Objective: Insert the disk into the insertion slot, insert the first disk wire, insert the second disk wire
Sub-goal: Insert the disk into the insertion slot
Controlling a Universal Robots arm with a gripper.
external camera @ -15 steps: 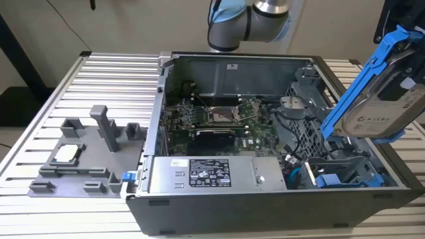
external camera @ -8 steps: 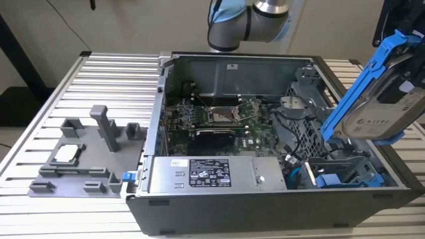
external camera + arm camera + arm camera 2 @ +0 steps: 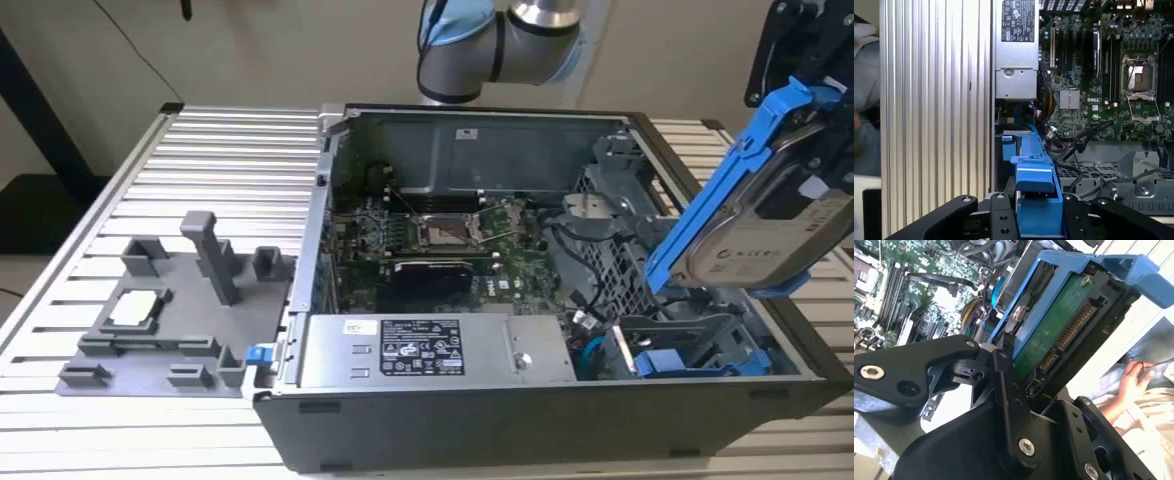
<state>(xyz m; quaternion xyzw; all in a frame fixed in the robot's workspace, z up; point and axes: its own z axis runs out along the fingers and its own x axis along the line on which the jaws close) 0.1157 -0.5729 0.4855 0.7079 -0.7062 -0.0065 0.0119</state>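
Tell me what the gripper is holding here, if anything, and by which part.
The gripper holds the disk, jaws shut on the upper end of its blue carrier, the drive hanging tilted above the open computer case.

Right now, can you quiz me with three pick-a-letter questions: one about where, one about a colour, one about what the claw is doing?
1. Where is the disk compared with the computer case? A) deep inside it B) held up above it C) lying beside it
2. What colour is the disk's frame? A) red B) yellow C) blue
3. The claw is: A) shut on the disk B) open and empty C) shut on nothing
1 B: the exterior view shows it tilted in the air over the case.
2 C: the frame is bright blue.
3 A: in the first wrist view, black fingers sit on both sides of the frame.
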